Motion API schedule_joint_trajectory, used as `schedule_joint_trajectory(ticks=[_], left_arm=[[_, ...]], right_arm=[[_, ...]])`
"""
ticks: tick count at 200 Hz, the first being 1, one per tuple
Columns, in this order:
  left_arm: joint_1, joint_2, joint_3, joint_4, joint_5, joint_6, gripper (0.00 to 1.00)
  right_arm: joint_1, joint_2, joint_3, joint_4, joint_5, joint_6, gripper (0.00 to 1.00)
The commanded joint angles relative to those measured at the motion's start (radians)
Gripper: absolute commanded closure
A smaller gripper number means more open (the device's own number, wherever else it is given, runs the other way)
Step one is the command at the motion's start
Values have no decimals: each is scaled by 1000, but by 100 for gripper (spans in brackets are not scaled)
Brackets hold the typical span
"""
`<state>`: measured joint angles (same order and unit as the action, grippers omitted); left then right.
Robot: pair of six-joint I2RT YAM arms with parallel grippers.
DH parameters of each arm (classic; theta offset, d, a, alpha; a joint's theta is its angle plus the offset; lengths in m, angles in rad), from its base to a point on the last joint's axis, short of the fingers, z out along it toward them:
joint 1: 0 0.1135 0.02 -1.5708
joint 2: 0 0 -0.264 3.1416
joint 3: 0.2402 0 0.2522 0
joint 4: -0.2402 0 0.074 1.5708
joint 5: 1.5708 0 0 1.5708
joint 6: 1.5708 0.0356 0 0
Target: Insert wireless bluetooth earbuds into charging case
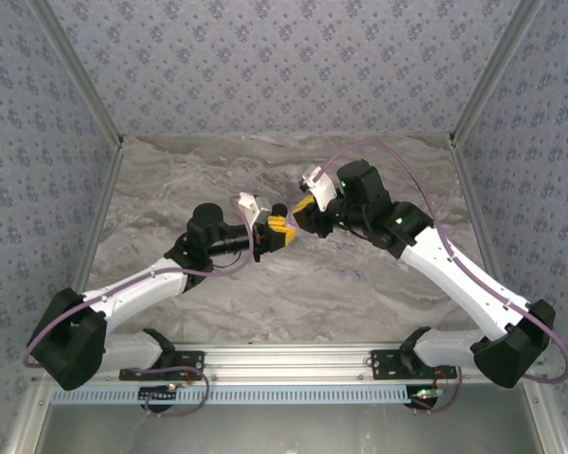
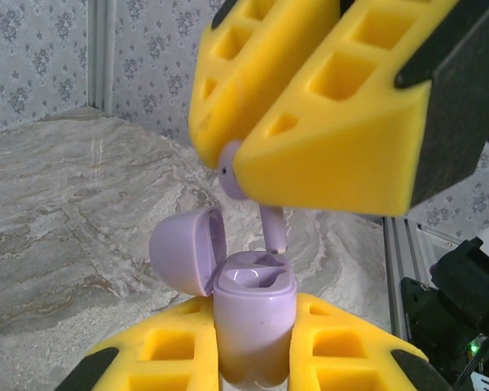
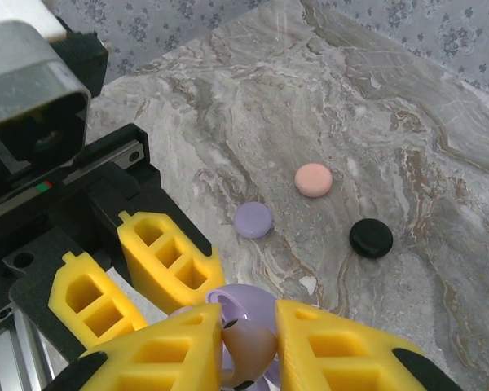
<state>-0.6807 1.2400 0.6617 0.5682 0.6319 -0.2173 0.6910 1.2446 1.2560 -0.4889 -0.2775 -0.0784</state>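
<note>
My left gripper is shut on a lavender charging case, held upright above the table with its lid hinged open to the left. Both sockets look empty. Directly above it, my right gripper is shut on a lavender earbud. The stem points down, with its tip at the mouth of the far socket; I cannot tell whether it touches. In the right wrist view the earbud's head sits between the yellow fingers, above the open lid. From the top camera the left gripper and right gripper meet mid-table.
Three closed round cases lie on the marble table beneath the grippers: lavender, pink and black. A few tiny specks lie nearer the front, too small to identify. Patterned walls enclose the table on three sides.
</note>
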Motion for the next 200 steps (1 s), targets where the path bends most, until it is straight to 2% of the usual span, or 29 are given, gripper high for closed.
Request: schedule_joint_trajectory(ticks=[1, 149, 200], left_arm=[[3, 3, 38, 44, 9, -14, 100], [2, 5, 32, 46, -3, -37, 100], [1, 17, 34, 74, -3, -77, 100]], right_arm=[[11, 3, -14, 22, -8, -17, 75], [12, -10, -18, 77, 70, -18, 76], [15, 0, -27, 101, 58, -17, 76]])
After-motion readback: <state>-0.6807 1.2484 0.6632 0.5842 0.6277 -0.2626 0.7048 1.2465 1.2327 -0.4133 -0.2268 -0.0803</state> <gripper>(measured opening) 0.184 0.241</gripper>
